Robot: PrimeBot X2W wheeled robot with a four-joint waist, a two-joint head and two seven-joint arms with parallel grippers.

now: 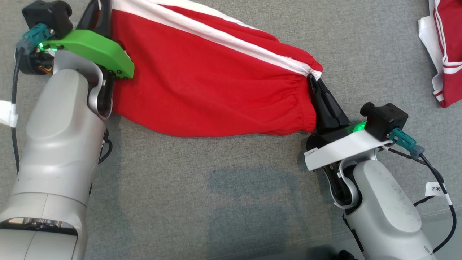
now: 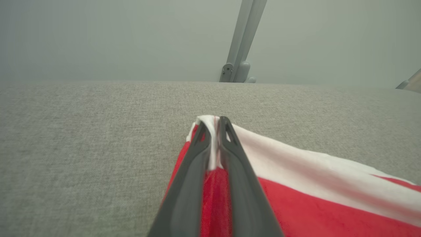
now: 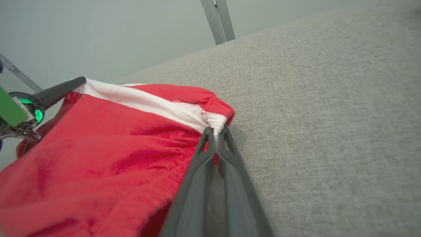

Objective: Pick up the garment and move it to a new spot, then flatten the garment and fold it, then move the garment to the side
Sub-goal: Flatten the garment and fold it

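Grey fabric surface [image 1: 223, 202]: carries everything. Red garment [image 1: 202, 83] with white stripe: spread mid-surface between both hands, likely drawn out lengthwise for flattening. Second red-and-white cloth [image 1: 445, 50]: far right edge, well apart, outside the working area. Left hand [image 2: 212, 126]: pinched narrow on the white hem corner. Right hand [image 1: 312, 80]: clamped on the gathered waistband end, so the garment spans both grips

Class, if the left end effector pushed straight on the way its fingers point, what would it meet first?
Probably the grey surface just past the garment edge that the left end effector pinches, though depth is unclear.
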